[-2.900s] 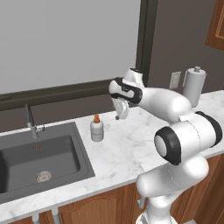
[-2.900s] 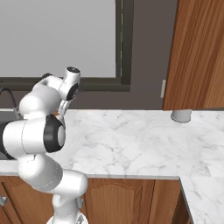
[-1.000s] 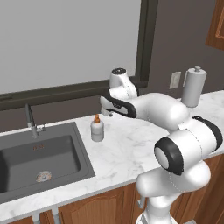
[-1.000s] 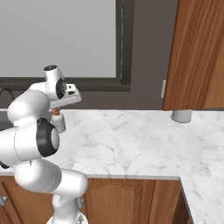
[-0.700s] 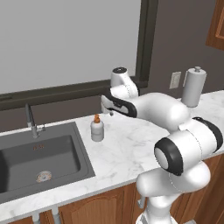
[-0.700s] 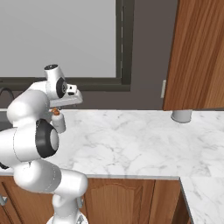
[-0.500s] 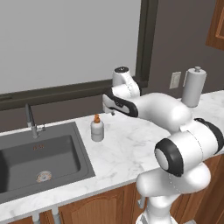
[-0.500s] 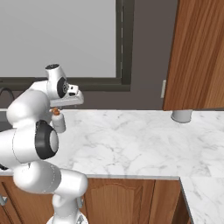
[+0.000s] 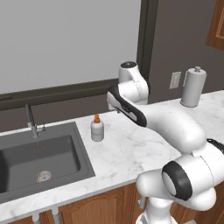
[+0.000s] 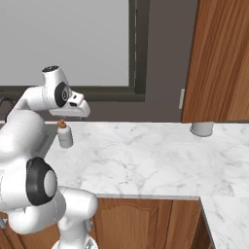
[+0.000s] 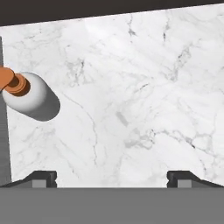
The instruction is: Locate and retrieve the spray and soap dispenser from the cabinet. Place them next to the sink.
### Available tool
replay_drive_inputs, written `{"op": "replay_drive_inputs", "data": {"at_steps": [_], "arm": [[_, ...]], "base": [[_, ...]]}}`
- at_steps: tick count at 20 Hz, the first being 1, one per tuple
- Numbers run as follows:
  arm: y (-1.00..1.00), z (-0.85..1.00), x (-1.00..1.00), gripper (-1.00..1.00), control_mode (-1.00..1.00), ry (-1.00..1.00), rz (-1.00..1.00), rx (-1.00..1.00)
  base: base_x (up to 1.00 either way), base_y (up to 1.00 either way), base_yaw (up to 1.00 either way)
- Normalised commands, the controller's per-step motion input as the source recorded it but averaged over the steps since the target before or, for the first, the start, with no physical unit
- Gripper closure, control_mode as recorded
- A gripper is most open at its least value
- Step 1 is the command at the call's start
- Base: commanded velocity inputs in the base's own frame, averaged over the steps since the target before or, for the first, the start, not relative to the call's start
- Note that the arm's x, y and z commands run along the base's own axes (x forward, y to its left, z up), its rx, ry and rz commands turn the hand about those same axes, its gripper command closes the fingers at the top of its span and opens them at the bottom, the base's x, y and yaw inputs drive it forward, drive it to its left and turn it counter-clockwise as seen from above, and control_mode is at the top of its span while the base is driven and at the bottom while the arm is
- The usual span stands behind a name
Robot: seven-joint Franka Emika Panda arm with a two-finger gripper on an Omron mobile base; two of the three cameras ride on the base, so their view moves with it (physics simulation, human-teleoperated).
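The soap dispenser [image 9: 97, 129], pale grey-white with an orange pump, stands upright on the white marble counter just right of the sink [image 9: 85, 154]. It appears again in the right base view [image 10: 64, 135] and at the left of the hand view [image 11: 28, 94]. My gripper [image 11: 112, 176] hangs above bare marble to the right of the dispenser, open, with nothing between its widely spaced fingertips. Brown wood of the cabinet [image 10: 221, 58] rises at the right. The spray is out of view.
A slim faucet [image 9: 30, 122] stands behind the dark basin. A grey paper-towel roll [image 9: 193, 87] stands at the back right near a wall outlet [image 9: 175, 80]. A dark window frame [image 9: 146, 48] runs behind the arm. Bare marble [image 10: 146, 160] stretches to the right.
Since 2.9 s ago the wrist has turned and the hand has come nearer the soap dispenser. In the last second it has moved slightly up and away from the dispenser. The dispenser has stayed put.
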Motion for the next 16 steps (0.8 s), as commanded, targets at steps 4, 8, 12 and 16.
{"op": "replay_drive_inputs", "data": {"at_steps": [4, 8, 12, 16], "arm": [[0.0, 0.49, -0.7, -1.0, -1.0, -0.03, -0.13, 0.01], [-0.15, 0.41, -0.71, -1.0, -1.0, -0.05, -0.09, 0.05], [-0.29, 0.35, -0.7, -1.0, -1.0, -0.16, -0.02, 0.04], [-0.25, 0.41, -0.65, -1.0, -1.0, -0.15, 0.01, 0.0]], "base": [[0.0, 0.0, 0.0], [0.0, 0.0, 0.0], [0.0, 0.0, 0.0], [0.0, 0.0, 0.0]]}}
